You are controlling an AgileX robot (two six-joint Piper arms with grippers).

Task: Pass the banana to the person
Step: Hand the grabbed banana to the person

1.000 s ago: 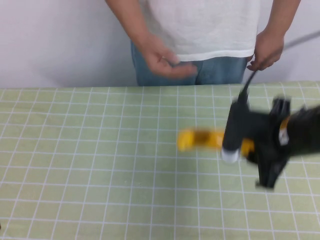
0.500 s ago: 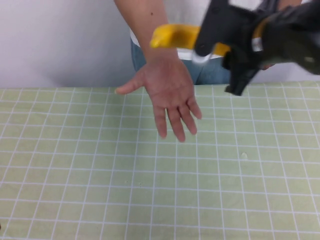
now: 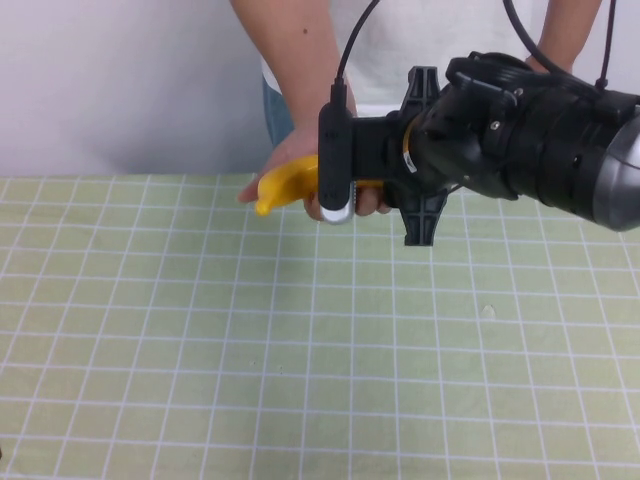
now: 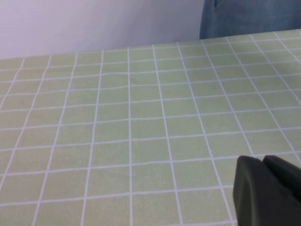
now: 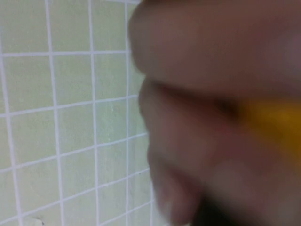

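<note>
The yellow banana (image 3: 286, 185) sticks out to the left of my right gripper (image 3: 342, 190), which is raised above the table's far edge and shut on it. The banana lies over the person's open hand (image 3: 284, 156); the person's fingers (image 3: 372, 205) show below the gripper. The person (image 3: 305, 60) stands behind the table in a white T-shirt. In the right wrist view the blurred hand (image 5: 211, 61) fills the right half of the picture, with a yellow patch of banana (image 5: 277, 122) behind it. My left gripper (image 4: 264, 188) is raised over the table, shut and empty, out of the high view.
A green cloth with a white grid (image 3: 300, 350) covers the table. A white wall (image 3: 120, 80) stands behind it. Black cables (image 3: 350, 45) run up from the right arm. The person's jeans (image 4: 249, 16) show at the table's far edge.
My right gripper has moved up and left with the banana, from over the table to onto the person's hand. The hand has come forward under the banana.
</note>
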